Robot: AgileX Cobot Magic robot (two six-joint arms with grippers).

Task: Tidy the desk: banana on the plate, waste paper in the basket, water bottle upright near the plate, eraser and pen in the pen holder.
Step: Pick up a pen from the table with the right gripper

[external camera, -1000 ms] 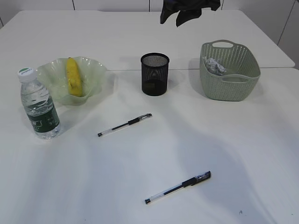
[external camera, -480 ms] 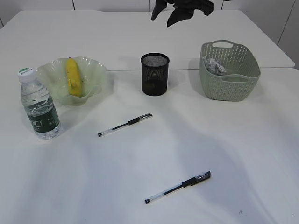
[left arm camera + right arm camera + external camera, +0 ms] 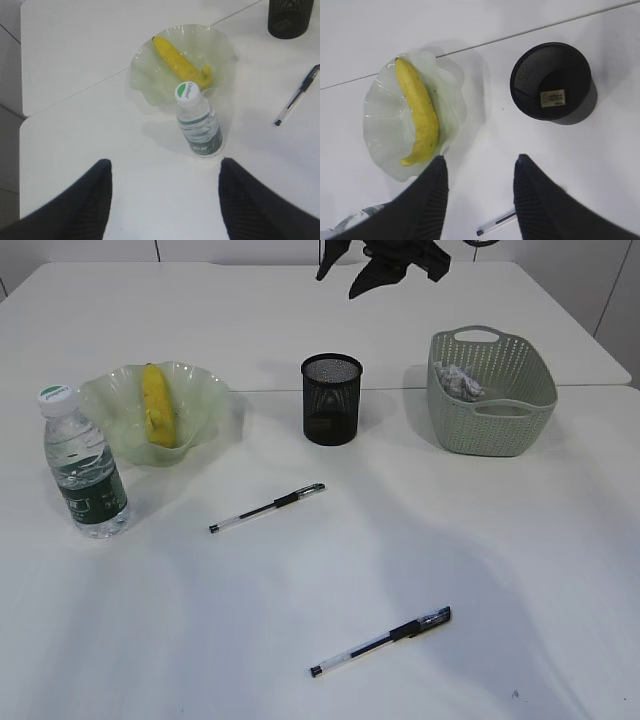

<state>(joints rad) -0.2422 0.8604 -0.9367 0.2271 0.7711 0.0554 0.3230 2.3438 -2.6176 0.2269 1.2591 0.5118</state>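
Both end effectors, left (image 3: 162,200) and right (image 3: 480,192), open and empty; risk of rolling near pen (image 3: 380,641) or tipping pen holder (image 3: 331,398) on sloppy insertion.

Bright, even overhead light; soft faint shadows on white table (image 3: 300,590); pincer fingers (image 3: 432,200) blurred close-up.

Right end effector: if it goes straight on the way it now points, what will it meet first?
Probably bare table, between the plate and the pen holder. The right end effector is open and empty; a pen lies close by, so depth is uncertain.
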